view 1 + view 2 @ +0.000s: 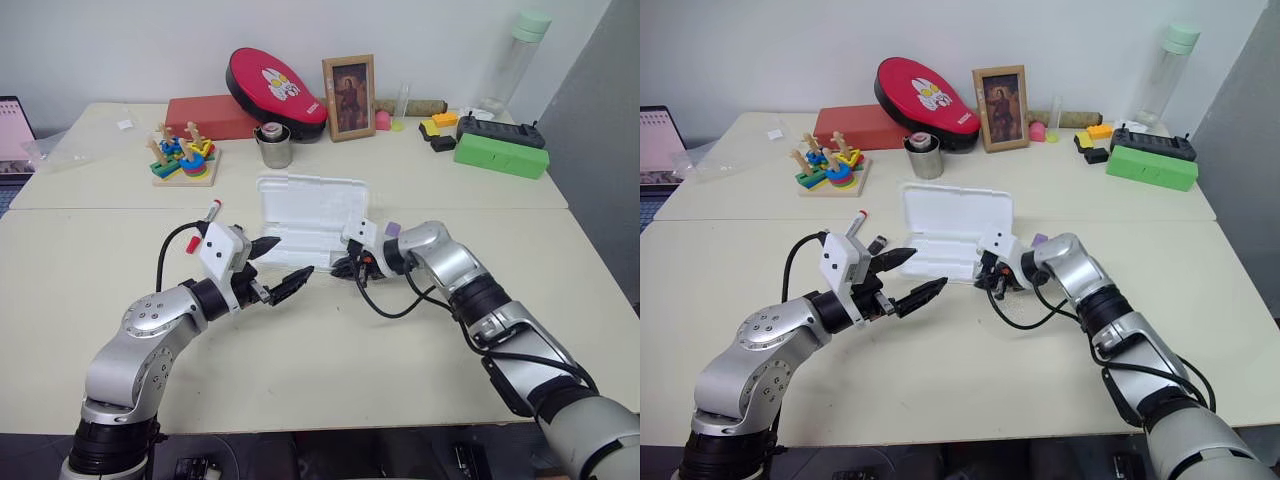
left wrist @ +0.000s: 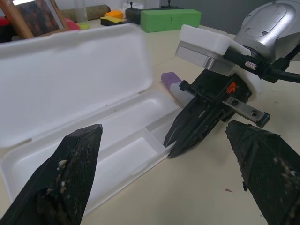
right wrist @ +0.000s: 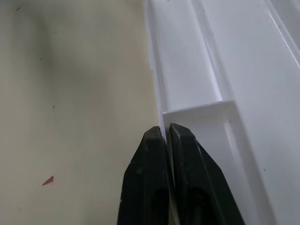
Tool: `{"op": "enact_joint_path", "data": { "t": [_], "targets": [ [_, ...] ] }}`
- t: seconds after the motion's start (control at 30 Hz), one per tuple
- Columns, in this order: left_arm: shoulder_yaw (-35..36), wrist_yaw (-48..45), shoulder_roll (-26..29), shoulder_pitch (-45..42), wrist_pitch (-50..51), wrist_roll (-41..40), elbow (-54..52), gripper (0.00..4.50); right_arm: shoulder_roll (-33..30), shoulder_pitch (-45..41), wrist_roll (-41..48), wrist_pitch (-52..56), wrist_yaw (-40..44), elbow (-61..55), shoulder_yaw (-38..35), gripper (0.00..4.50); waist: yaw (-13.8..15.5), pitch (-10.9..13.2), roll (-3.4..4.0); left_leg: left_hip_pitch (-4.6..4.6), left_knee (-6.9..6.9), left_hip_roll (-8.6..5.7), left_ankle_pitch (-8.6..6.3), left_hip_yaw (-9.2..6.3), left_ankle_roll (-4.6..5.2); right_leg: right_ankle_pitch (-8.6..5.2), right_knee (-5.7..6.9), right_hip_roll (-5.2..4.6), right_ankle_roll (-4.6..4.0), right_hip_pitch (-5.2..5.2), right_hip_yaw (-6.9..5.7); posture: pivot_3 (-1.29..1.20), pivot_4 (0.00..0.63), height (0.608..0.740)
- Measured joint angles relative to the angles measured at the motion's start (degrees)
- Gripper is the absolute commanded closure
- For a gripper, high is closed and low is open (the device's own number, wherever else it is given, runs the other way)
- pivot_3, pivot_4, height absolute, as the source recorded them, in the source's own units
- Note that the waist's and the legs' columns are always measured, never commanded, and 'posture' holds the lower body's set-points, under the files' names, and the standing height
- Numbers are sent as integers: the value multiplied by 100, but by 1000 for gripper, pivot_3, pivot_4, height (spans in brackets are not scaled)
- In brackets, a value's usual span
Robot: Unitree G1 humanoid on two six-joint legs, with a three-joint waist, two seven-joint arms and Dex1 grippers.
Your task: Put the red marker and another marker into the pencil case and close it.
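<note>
The case (image 1: 305,215) lies open mid-tabletop (image 1: 330,370), lid up, tray empty. The right pincer (image 3: 165,133) is closed on the thin front wall of the tray, one finger either side of the rim. The left pincer (image 1: 275,265) is held wide open, gripping nothing, just beside the case's near left corner. The red marker (image 1: 856,223) is seen behind the left wrist, well apart from the tray. The purple marker (image 2: 172,84) lies just by the case's right end, close to the right wrist.

Risks, as judged:
- case dragged or tipped if the pinched rim is pulled (light plastic, probably)
- rim slipping from the pinch
- purple marker knocked away by the right wrist
- red marker swept off by the left arm
</note>
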Motion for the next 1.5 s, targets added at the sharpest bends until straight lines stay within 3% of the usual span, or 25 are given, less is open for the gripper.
{"op": "enact_joint_path", "data": {
  "t": [0.2, 0.43, 0.57, 0.83, 0.97, 1.13, 1.33, 1.43, 1.5],
  "targets": [
    [13, 7, 26, 19, 0, -2, -2, 0, -51, 199, 21, -36, 153, -393, -32, 4437, 1, 0, 1, 0, -1, 0, 0, 0, 0, 0, -2, 0, 0, 0, 0, 0, 150, 740],
    [413, -76, 381, 518, 94, -122, -114, 0, -632, 1115, 214, 451, 704, -2585, 148, 4437, 2, 1, 2, 0, -4, 0, 0, -1, 0, -1, -2, 0, 0, -2, -1, 0, 150, 740],
    [486, -124, 425, 661, 114, -225, -295, 0, -690, 1438, 199, 683, 660, -3133, 364, 4437, 2, 0, 0, 0, -1, 0, 0, -1, 0, 0, -4, 0, 1, 3, 0, 0, 150, 740],
    [487, -41, 426, 685, 236, -324, -430, 0, -633, 1669, -9, 705, 365, -3249, 636, 4437, -12, -1, -2, 23, -1, 1, -1, -1, 0, -1, -6, 0, 2, 23, 0, 0, 150, 740],
    [493, -4, 423, 646, 280, -359, -437, 0, -615, 1669, -21, 690, 279, -3251, 636, 3745, -9, -1, -2, 28, -1, 1, 0, -1, 0, -1, -7, 0, 3, 32, 0, 0, 150, 740],
    [924, 418, 275, 372, 690, -919, -460, 0, -699, 1683, 191, 724, 341, -3467, 511, 2465, 1, -1, -3, 28, 0, 1, -1, -2, 1, -1, -9, 0, 3, 34, -1, 0, 150, 740],
    [2105, 1151, 350, -446, 1050, -1687, -89, 0, -778, 1378, 1330, 1434, 513, -4293, -553, 1101, -9, 1, -4, 39, -1, 1, -1, -13, 1, -2, -13, 0, 4, 52, -9, 0, 150, 740],
    [2132, 1218, 738, -700, 950, -1388, 453, 0, -471, 931, 1823, 1686, 235, -4290, -1129, 262, -23, 2, -3, 40, -1, 0, -1, -14, 1, -1, -11, 1, 3, 51, -10, 0, 150, 740],
    [2111, 1213, 881, -761, 830, -1137, 770, 0, -382, 699, 1884, 1688, 43, -4243, -1339, 9, -16, 1, -3, 40, -4, 0, -1, -13, 1, -1, -15, 1, 3, 52, -10, 0, 150, 740]
  ]
}}
